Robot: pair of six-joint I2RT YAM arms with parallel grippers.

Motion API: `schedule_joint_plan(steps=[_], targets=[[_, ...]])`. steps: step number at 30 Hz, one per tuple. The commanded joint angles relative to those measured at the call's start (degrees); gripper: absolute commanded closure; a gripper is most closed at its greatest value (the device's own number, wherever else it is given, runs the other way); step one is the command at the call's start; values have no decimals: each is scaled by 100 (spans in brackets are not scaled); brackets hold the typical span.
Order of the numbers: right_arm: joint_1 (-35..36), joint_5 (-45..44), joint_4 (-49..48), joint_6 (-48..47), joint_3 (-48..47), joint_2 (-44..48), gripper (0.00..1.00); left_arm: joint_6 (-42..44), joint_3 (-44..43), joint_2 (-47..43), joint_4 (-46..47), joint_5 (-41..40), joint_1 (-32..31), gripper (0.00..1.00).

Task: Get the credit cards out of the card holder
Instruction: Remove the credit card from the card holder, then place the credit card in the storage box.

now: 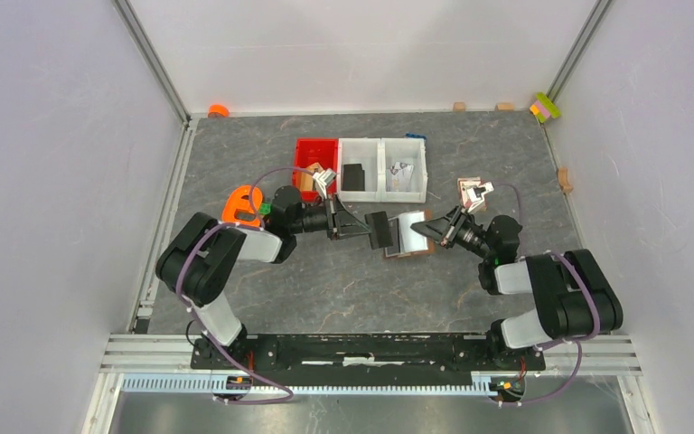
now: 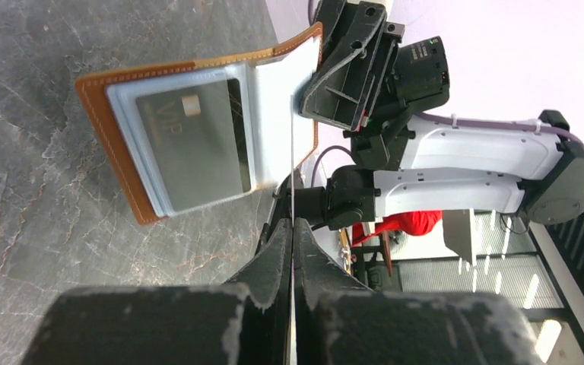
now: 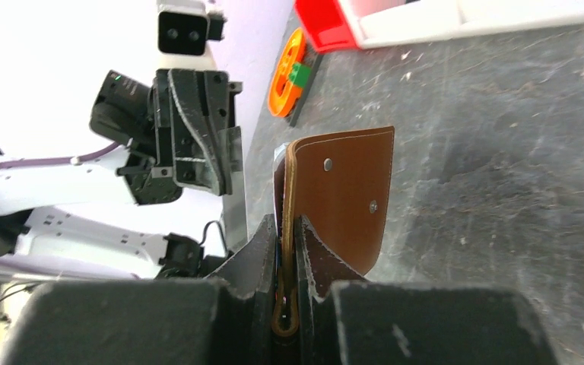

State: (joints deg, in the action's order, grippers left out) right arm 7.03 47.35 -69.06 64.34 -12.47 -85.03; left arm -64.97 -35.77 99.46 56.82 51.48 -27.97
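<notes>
Brown leather with its pale lining up: the wallet (image 1: 408, 237) hangs mid-frame in the top view, between the two grippers. The right gripper (image 1: 431, 228) pinches its right-hand edge, jaws closed on the leather. From the other side the left gripper (image 1: 366, 230) is clamped tight on a dark card (image 1: 383, 231). This lies flat, along the line between the grippers, with its far edge at the wallet's left border. I can't tell whether it is fully clear of its pocket. By my reckoning the pull runs leftward in the frame, straight away from the wallet. In the left wrist view a second card (image 2: 194, 144) shows behind a clear sleeve, upper left of centre. The left gripper looks the nearer for that one.
</notes>
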Motion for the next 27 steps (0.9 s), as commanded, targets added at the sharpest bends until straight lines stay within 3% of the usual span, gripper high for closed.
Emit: schedule_joint_plan(steps=[1,7,12,18,27], targets=[[-57,-423,794,-705,-61,478,100,791,-116,-479,-817,-362,30,98],[-90,-563,925,-800,-3,498,100,1824,-695,-927,-3102,-1515,19,98],[-88,-596,775,-770,38,306,100,2571,-1930,-854,-4909,-2330,19,98],[-88,-648,657,-755,97,274,100,3119,-3664,-89,-6305,-3161,19,98],[-87,-666,447,-591,188,327,100,3902,-6580,1813,-8274,-4039,28,98]])
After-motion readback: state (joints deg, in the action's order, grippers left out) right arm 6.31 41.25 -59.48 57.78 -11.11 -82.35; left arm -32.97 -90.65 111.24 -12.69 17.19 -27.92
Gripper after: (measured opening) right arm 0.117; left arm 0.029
